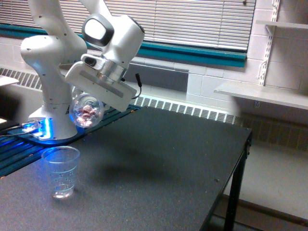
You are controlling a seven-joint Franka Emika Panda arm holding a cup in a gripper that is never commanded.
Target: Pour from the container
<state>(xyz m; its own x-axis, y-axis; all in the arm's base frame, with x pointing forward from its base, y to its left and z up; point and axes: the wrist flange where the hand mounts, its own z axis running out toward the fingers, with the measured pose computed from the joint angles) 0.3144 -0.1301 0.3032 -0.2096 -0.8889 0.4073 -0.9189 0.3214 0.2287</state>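
Above the dark table (183,159), seen from the exterior view, the white arm (53,53) reaches out from its base at the exterior view's left, and the gripper (89,103) hangs over the far-left edge of the tabletop. The gripper's broad white body slopes down toward the exterior view's right, and under its lower edge sits the container (86,110), a clear round vessel gripped by the fingers; the fingers themselves are hidden behind the gripper body and the vessel, so only their clasp on it can be inferred from how it hangs clear of the table. The container is tipped so its round mouth faces the camera, and small pinkish and white pieces (87,113) are visible inside it.

Relative to the container, 1 taller clear cup (60,172) stands upright on the table, below and slightly toward the exterior view's left, well apart from it. That cup has a speckled wall and catches blue light from the arm's base (45,130), which sits just behind it. A radiator (192,109) and window blinds (192,21) run behind the table.
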